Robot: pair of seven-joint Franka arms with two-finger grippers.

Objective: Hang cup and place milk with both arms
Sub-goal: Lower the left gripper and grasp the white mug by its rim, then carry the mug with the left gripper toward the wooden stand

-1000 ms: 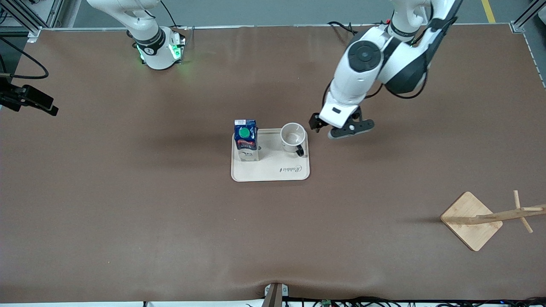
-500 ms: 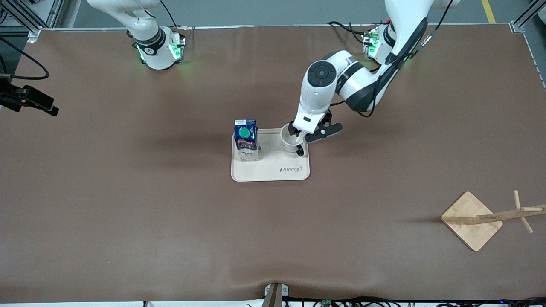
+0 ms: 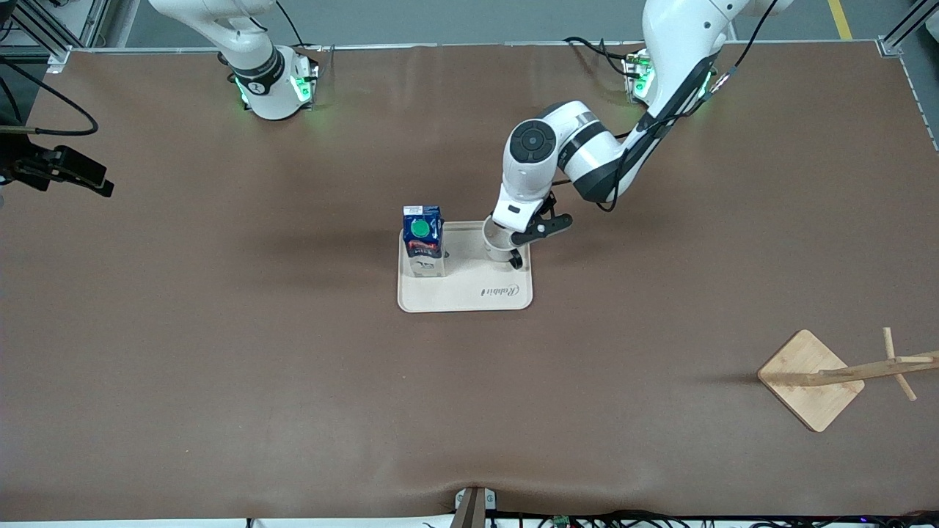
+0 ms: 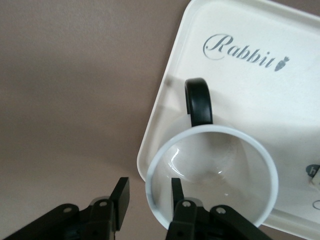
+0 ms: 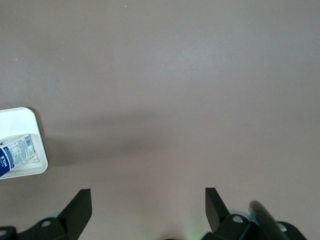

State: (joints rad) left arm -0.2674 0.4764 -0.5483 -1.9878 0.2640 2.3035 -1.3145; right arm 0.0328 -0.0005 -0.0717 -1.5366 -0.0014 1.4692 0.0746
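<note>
The white cup (image 3: pixel 498 251) stands upright on the cream tray (image 3: pixel 469 295), its black handle (image 3: pixel 517 259) turned toward the front camera. The dark-blue milk (image 3: pixel 423 242) with a green cap stands on the same tray, toward the right arm's end. My left gripper (image 3: pixel 508 235) is down at the cup. In the left wrist view the left gripper (image 4: pixel 149 187) is open, with one finger inside the cup (image 4: pixel 215 165) and one outside its rim, on the side away from the handle (image 4: pixel 199 102). My right gripper (image 5: pixel 148 200) is open and empty over bare table, with the milk (image 5: pixel 15 155) at the view's edge.
A wooden cup rack (image 3: pixel 810 378) with pegs stands on a square base toward the left arm's end, nearer the front camera. The tray's corner (image 5: pixel 39 150) shows in the right wrist view. My black right gripper (image 3: pixel 62 167) sits at the right arm's end.
My left arm has swung from beside the tray over to the cup and lowered, so its fingers now straddle the cup's rim. The cup and milk have not moved.
</note>
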